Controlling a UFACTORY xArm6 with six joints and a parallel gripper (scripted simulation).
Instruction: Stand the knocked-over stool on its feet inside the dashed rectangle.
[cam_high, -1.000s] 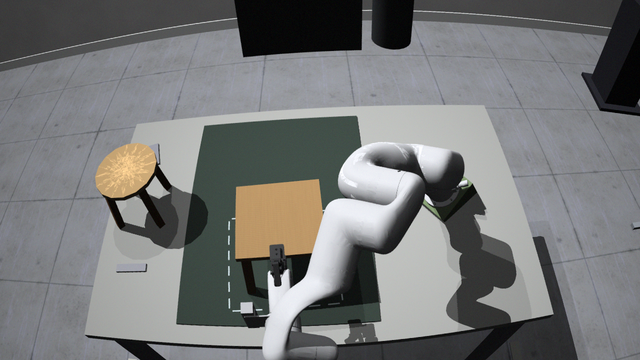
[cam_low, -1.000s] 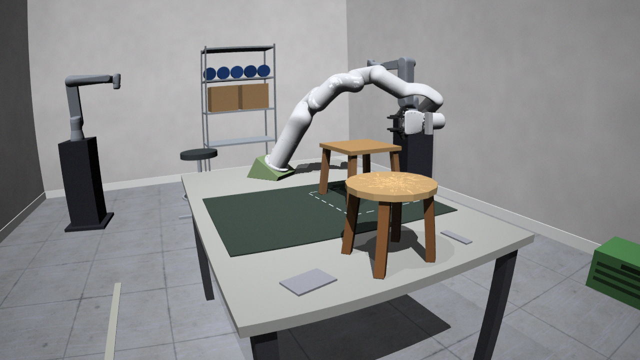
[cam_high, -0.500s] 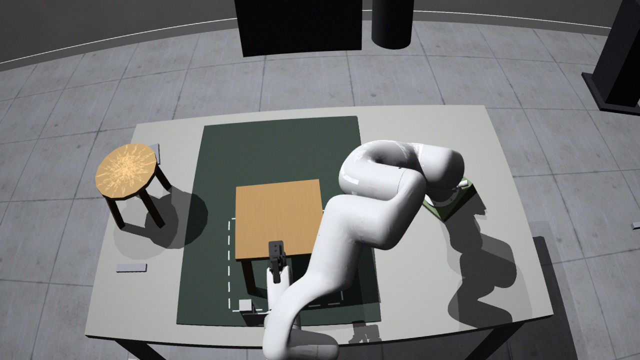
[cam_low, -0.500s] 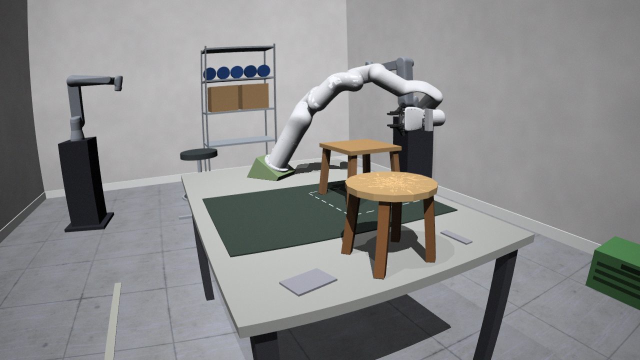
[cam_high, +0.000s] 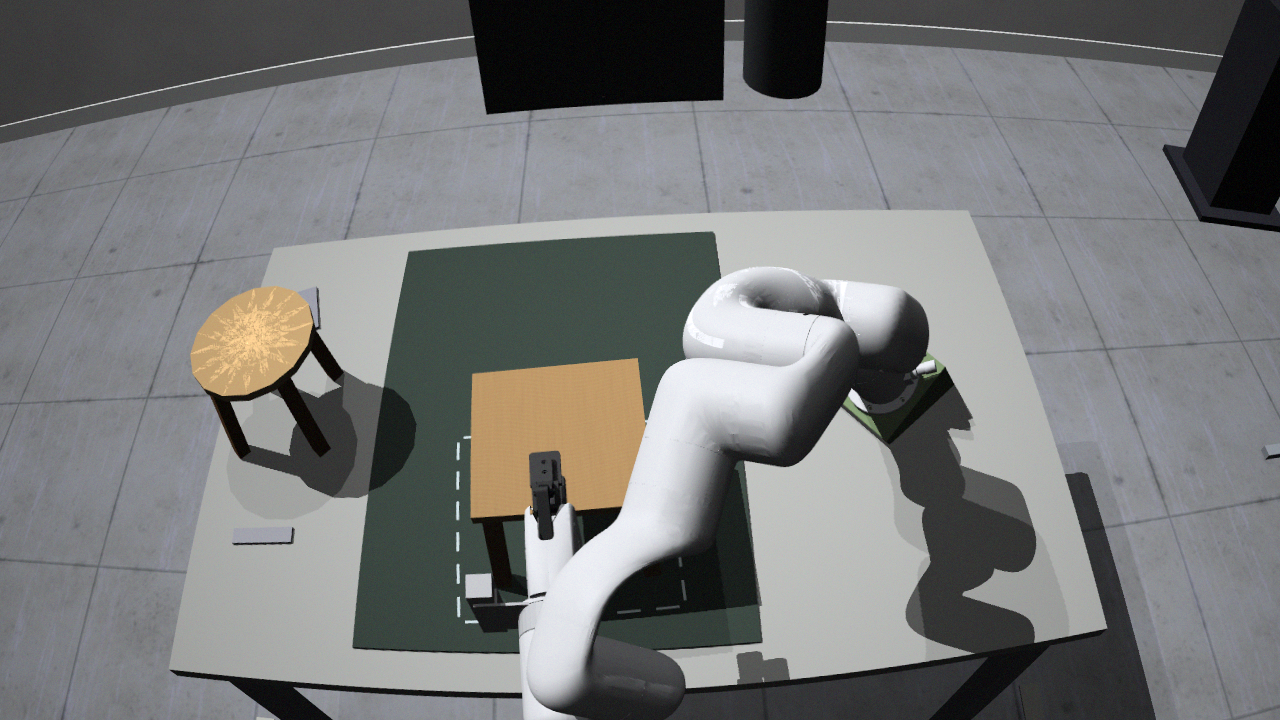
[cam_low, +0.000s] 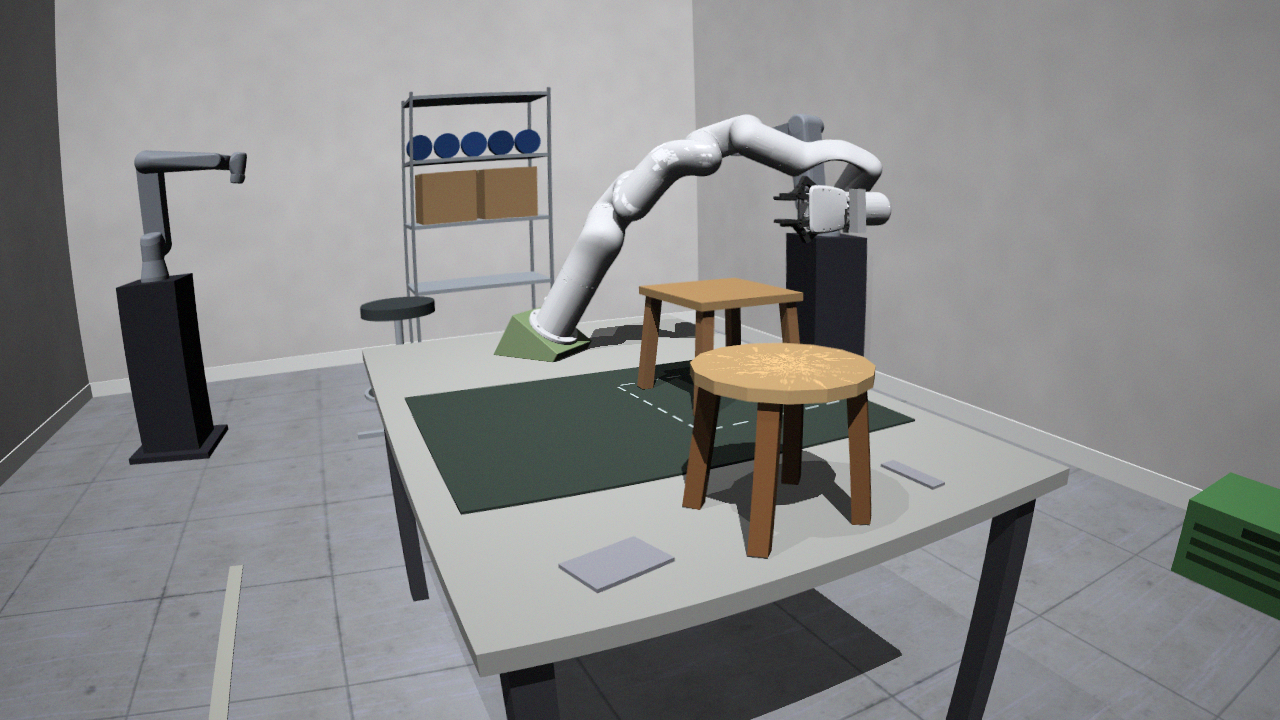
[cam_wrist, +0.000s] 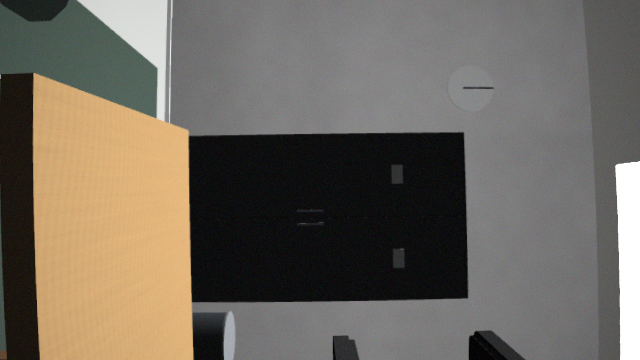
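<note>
The square-topped wooden stool (cam_high: 556, 434) stands upright on its legs on the dark green mat (cam_high: 554, 295). It stands at the dashed rectangle (cam_high: 458, 528), whose near lines show in the exterior view (cam_low: 671, 407). The stool also shows there (cam_low: 720, 292) and at the left of the wrist view (cam_wrist: 110, 225). My gripper (cam_high: 546, 465) (cam_low: 787, 210) hangs in the air above the stool's front edge, clear of the seat. It lies level, well above the stool. Its fingers stand apart with nothing between them.
A round-topped stool (cam_high: 253, 340) stands upright at the table's left side, off the mat. Flat grey plates lie on the table (cam_high: 262, 535), (cam_low: 615, 562). My arm's green base (cam_high: 904, 402) sits at the right. A black pedestal stands behind the gripper.
</note>
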